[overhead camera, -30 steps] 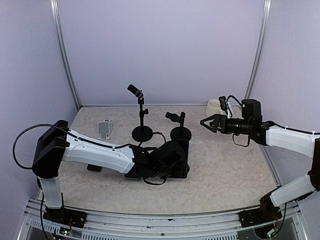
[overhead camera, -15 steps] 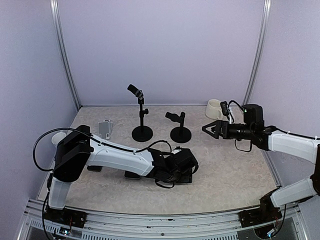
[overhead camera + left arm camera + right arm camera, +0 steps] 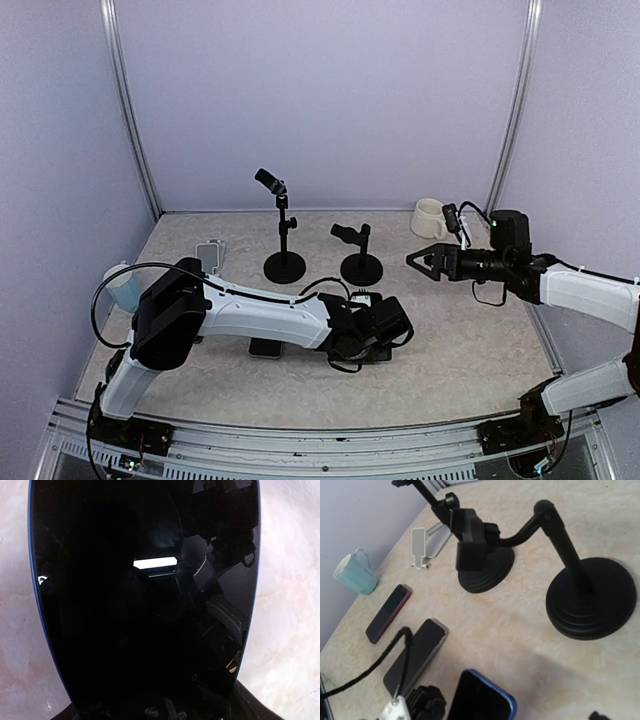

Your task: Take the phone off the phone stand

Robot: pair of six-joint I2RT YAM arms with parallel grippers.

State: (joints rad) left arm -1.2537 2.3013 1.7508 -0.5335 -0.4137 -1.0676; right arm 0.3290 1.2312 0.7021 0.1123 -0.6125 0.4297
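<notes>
- Left gripper [image 3: 388, 325]: jaws well apart. The fingers themselves are hidden behind the phone [image 3: 145, 605] in the left wrist view. Judged clamped on the phone's near end.
- Phone position: it runs straight out ahead of the left gripper, with its long axis in line with the fingers' reach. Screen faces the wrist camera, blue edge showing down both sides, marbled table [image 3: 295, 630] behind it.
- Phone is already off any mount. Both the short phone stand [image 3: 361, 265] and the tall phone stand [image 3: 284, 245] have bare clamp heads. They stand beyond the left gripper, apart from the phone.
- Cannot tell from these views whether the phone's far end touches the table or hangs just above it.
- Right gripper [image 3: 415, 258]: jaws spread wide, holding nothing. From it, the phone lies ahead and well below, at the bottom edge of its wrist view [image 3: 480, 700]. The short stand is much nearer to it than the phone is.
- Key relation: the phone is in the left gripper's own grasp, so the left arm is the nearer one by far.
- Judgement: the removal itself looks done. The remaining move is probably a lay-down along the phone's long axis, then release.
</notes>
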